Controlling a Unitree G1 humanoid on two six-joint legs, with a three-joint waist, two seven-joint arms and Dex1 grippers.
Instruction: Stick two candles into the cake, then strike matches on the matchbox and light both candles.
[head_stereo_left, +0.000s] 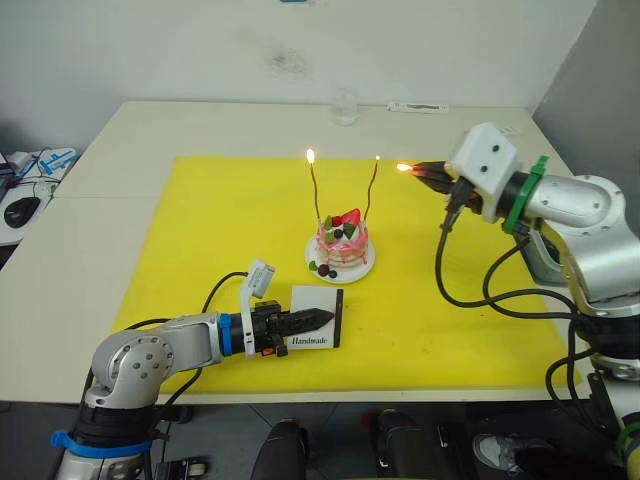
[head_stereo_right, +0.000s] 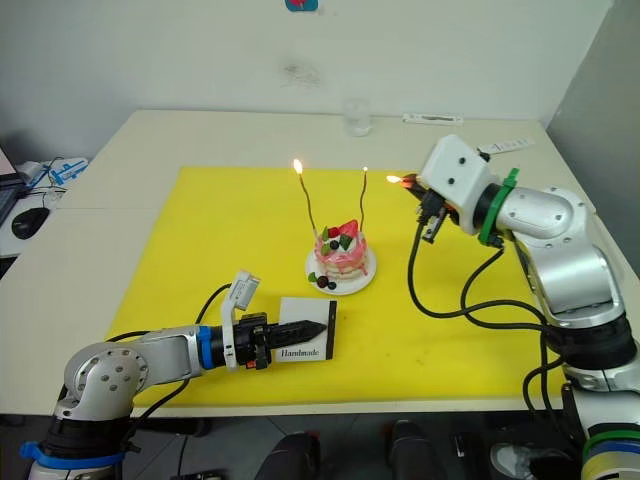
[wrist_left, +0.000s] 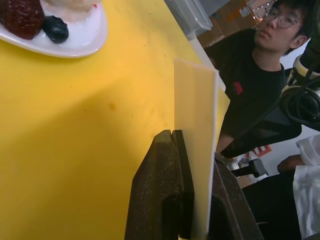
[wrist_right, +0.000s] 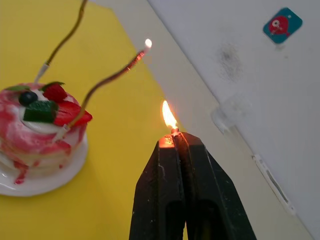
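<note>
Cake: one (head_stereo_left: 342, 243), on a white plate (head_stereo_left: 362, 270), mid yellow mat (head_stereo_left: 200, 230).
Candles: two, both upright in the cake. Left candle (head_stereo_left: 314, 195) carries a full flame; right candle (head_stereo_left: 373, 195) shows a small glow at its tip.
Matches: one seen, burning match (wrist_right: 174, 131), flame up, just right of the right candle.
Right gripper (wrist_right: 178, 142): fingers pinched together on the burning match, raised above the mat.
Matchbox: one (head_stereo_left: 318, 318), held just above the mat near the cake's front.
Left gripper (head_stereo_left: 318, 319): fingers clamped on the matchbox edge.
Person: one (wrist_left: 250, 85), seated on the near side of the table.
</note>
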